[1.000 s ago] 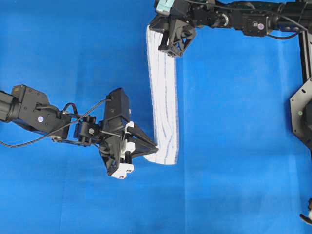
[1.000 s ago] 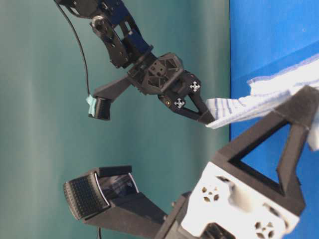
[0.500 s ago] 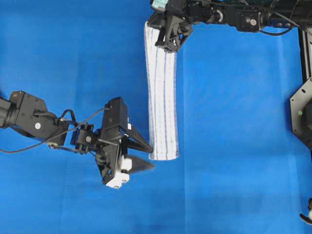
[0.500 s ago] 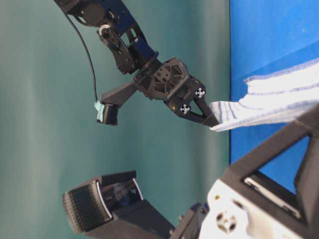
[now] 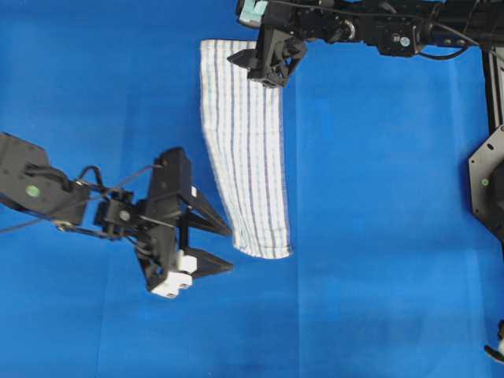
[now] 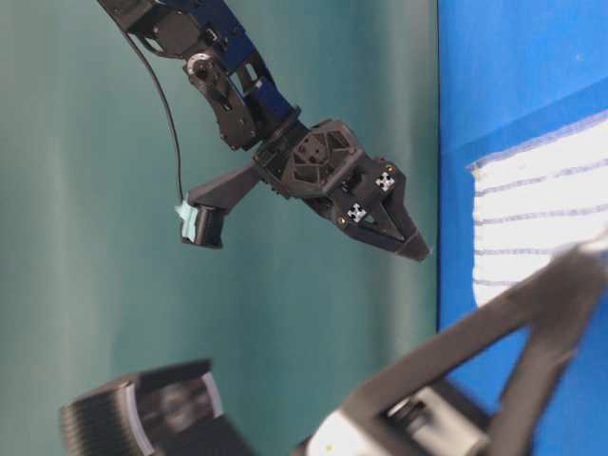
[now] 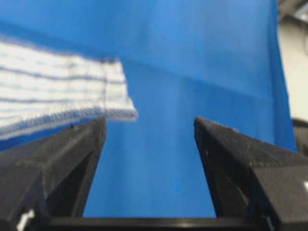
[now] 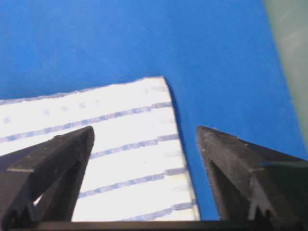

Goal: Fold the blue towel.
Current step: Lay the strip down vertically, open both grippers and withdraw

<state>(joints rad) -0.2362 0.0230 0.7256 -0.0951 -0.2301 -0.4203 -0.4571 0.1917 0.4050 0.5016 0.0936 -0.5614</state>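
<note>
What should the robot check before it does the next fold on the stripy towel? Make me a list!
1. Left gripper open and holding nothing: ok, its jaws are spread with only blue table cover between them.
2. Right gripper open and holding nothing: ok, its jaws are wide above the towel's far end.
3. Blue towel lying flat on the table cover: ok, it lies as a long strip.
4. Edges lined up neatly: not ok, the far end is wider than the near end and the strip slants.
5. Left gripper clear of the towel: ok, it sits just beside the near corner.
6. How many layers are folded: cannot tell.
</note>
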